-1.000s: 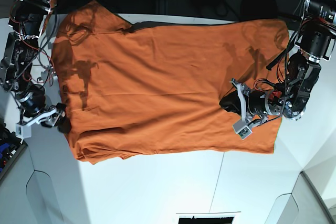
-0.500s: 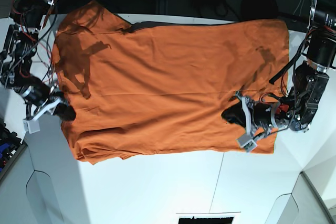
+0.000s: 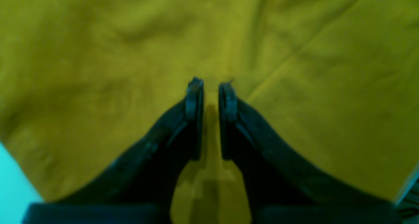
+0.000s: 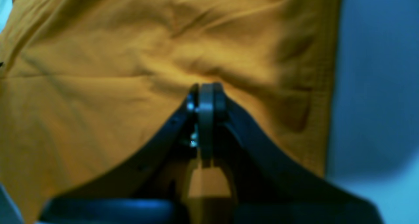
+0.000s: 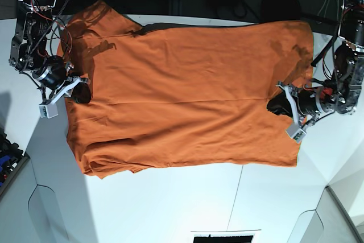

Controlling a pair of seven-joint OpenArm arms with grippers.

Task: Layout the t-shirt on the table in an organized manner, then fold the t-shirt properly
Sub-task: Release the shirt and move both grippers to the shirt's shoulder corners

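**A:** Well, how will the t-shirt handle?

**B:** Probably as light, limp cotton: it should drape, crease and drag along the table rather than hold any shape. It lies spread across the table's far half, its far edge at or over the table's dark far edge, neck towards the right gripper.

**A:** Where should it be taken?

**B:** At hems and corners, likely, since a pinch mid-panel only bunches the cloth. The right gripper sits over the shirt's neck end, fingers pressed flat together; the right wrist view shows wrinkles gathering at the tips, but whether any cloth is caught between them cannot be told. The left gripper hovers over the hem end, its fingers slightly apart, and cloth shows through the narrow gap; whether they pinch any cloth cannot be told.

**A:** Room to move?

**B:** Bare white tabletop stretches on the near side of the shirt, crossed by a thin seam line. The near sleeve end looks doubled under and rumpled. On the far side there is hardly any margin, so a fold would best travel towards the near side.
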